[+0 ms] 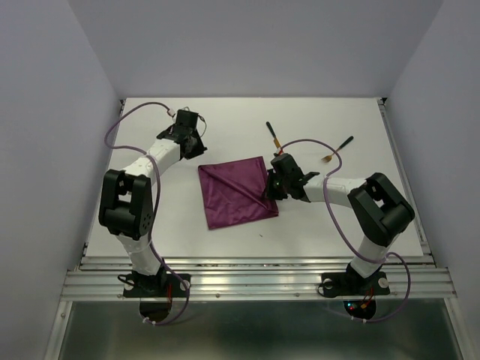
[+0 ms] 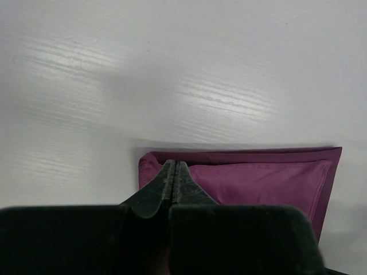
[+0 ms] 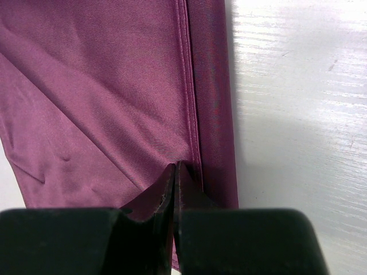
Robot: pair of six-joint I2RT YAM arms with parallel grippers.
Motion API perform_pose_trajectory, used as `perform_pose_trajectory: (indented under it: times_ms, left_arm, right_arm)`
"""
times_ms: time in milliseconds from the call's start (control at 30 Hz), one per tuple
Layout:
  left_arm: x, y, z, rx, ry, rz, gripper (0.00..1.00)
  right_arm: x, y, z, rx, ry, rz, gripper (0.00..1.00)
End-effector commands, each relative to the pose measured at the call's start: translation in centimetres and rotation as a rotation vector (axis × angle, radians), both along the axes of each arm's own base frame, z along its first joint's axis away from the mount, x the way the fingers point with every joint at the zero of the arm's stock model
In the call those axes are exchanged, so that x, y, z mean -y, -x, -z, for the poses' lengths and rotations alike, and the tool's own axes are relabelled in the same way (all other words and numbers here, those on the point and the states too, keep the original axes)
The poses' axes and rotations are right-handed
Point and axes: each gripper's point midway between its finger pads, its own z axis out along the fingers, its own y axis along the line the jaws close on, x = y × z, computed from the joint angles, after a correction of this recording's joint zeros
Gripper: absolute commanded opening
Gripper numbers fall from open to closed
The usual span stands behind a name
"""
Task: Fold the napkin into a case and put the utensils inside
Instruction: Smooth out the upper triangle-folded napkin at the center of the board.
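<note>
Right gripper (image 1: 271, 191) closed, tips down on the hemmed edge of the napkin (image 1: 236, 193); can't confirm cloth is pinched. Left gripper (image 1: 191, 140) closed, empty, napkin corner just ahead. Utensils (image 1: 273, 136) beyond the right gripper, off the cloth. Best approach: carry the edge low, straight across, hems aligned.

- The thin, dark magenta-purple cloth napkin (image 3: 103, 97) is cut off by the picture's edge beyond the right pincer (image 3: 175, 169).
- Whether cloth is pinched between its closed fingers cannot be told.
- The napkin's nearest strip is hidden beneath the left pincer (image 2: 174, 166).
</note>
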Motion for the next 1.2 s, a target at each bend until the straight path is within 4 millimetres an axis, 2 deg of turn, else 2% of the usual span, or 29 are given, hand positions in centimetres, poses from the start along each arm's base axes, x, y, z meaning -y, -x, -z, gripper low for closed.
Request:
perform_pose_trajectory:
  times_ms: [0, 133, 300, 400, 667, 1167]
  left_arm:
    - [0.3, 1.2, 0.3, -0.005, -0.017, 0.022, 0.0]
    - [1.7, 2.2, 1.8, -0.043, -0.024, 0.074, 0.0]
    - [1.7, 2.7, 2.4, -0.06, -0.025, 0.087, 0.0]
    - [1.8, 2.6, 2.2, -0.053, -0.015, 0.09, 0.0]
    - [1.3, 2.0, 4.1, -0.096, -0.059, 0.058, 0.0]
    - [1.2, 1.1, 5.5, -0.125, -0.082, 0.035, 0.0]
  right_arm:
    - [-0.7, -0.9, -1.0, 0.043, -0.019, 0.005, 0.02]
    - [-0.7, -0.8, -0.9, 0.041, -0.017, 0.005, 0.02]
    - [-0.6, -0.7, -0.9, 0.04, -0.016, 0.002, 0.03]
    - [-0.6, -0.7, -1.0, 0.042, -0.018, 0.001, 0.03]
    - [-0.6, -0.7, -1.2, 0.046, -0.021, 0.001, 0.02]
    - [-0.3, -0.5, -1.0, 0.042, -0.013, 0.003, 0.03]
